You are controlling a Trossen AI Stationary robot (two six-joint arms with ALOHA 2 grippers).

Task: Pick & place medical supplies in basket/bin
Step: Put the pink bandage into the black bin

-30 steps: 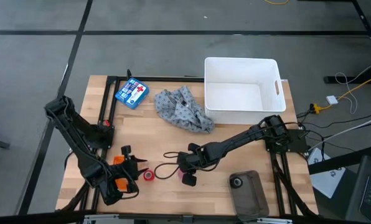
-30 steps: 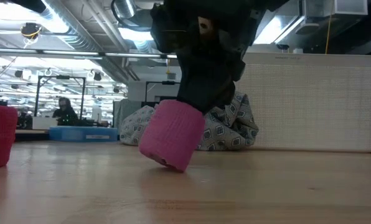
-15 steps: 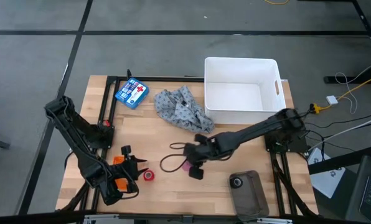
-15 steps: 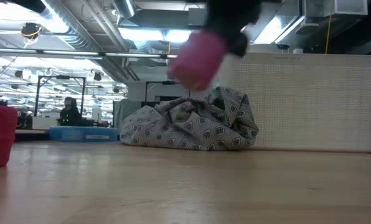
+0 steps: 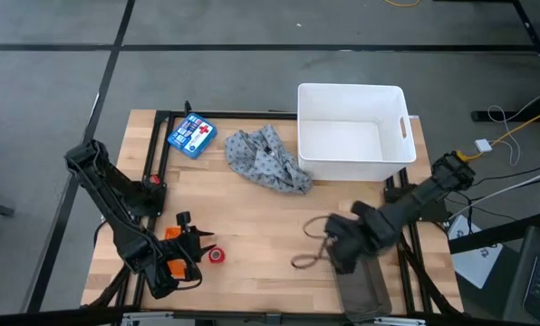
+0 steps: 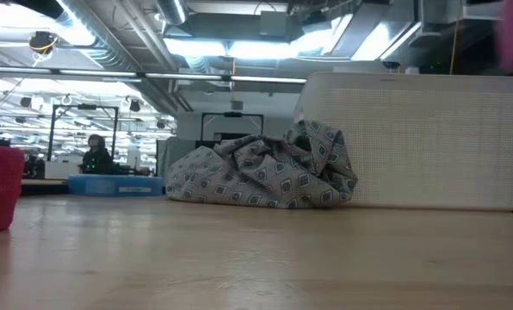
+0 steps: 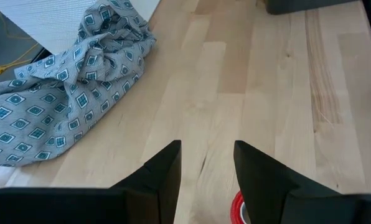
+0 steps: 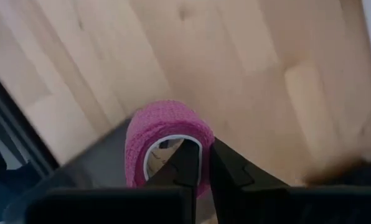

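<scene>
Right gripper (image 8: 201, 163) is clamped on the pink tape roll (image 8: 167, 134): the two fingers sit nearly together, pinching the roll's wall, one finger inside the ring's hole. In the high view the right gripper (image 5: 338, 246) is above the worktop (image 5: 252, 217) near its front right corner, close to a dark grey tray (image 5: 361, 288) lying at the front edge; the roll itself is hidden there by the arm.

Left gripper (image 5: 190, 249) is well above the table at the front left corner, fingers (image 7: 164, 174) parted with bare wood between them, holding nothing. The red tape roll (image 5: 216, 256) lies on the table well below its tips, not gripped.

Grey patterned cloth (image 5: 265, 161) is bunched near the back edge, touching the white bin (image 5: 351, 131) at the back right corner. Blue box (image 5: 191, 135) lies at the back left.
</scene>
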